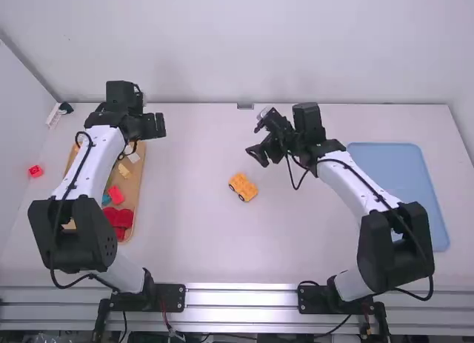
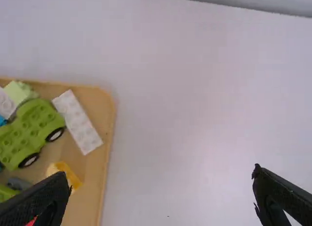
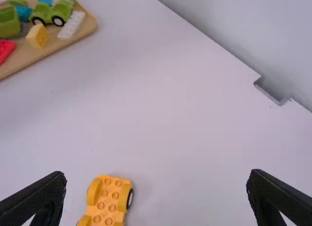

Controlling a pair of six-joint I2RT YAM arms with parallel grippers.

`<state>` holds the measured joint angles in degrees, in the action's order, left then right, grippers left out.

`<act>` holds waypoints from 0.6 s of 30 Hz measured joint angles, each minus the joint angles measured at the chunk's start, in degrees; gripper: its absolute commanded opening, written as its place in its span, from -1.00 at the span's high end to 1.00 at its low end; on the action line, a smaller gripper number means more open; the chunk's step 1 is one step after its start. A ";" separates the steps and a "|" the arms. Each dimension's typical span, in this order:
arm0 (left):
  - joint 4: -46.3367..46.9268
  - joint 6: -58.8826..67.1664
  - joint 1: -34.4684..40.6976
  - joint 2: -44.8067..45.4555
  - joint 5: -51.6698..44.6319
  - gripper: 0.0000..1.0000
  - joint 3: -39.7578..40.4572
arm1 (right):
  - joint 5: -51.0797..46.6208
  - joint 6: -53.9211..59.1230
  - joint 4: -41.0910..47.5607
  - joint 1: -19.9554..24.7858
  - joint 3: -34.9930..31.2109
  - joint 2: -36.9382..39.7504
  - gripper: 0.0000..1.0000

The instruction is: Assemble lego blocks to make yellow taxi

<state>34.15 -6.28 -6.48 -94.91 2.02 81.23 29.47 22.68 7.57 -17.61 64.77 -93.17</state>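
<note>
One yellow plastic wheeled base (image 1: 243, 187) lay on the white bench (image 1: 192, 239), its studs (image 3: 115, 195) bare, so the taxi's upper part seemingly remained unbuilt, with a yellow plastic block (image 2: 68, 173) on the tan wooden tray (image 2: 102, 101) towards nine o'clock and both pairs of jaws spread empty.

Green wheels on the wooden tray

There's a green wheeled base (image 2: 34, 123) on the wooden tray (image 2: 105, 106), studs up, with a white block (image 2: 78, 121) just beside it and a yellow block (image 2: 59, 167) near. The left gripper (image 1: 155, 126) has its fingers spread wide.
</note>
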 measured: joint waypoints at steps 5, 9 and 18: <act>1.01 -3.82 -0.11 0.00 2.32 -0.99 0.00 | -0.74 0.37 0.50 0.00 0.00 0.00 -0.98; 2.03 -8.11 -1.38 0.00 3.96 -0.98 0.00 | -0.76 0.68 0.48 0.00 0.02 0.00 -0.98; 9.29 -20.24 -18.47 0.00 5.33 -0.98 0.00 | -0.68 2.36 0.31 -0.09 0.04 0.00 -0.98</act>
<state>43.44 -26.52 -24.95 -94.91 7.35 81.23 28.80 25.04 7.88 -17.69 64.82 -93.17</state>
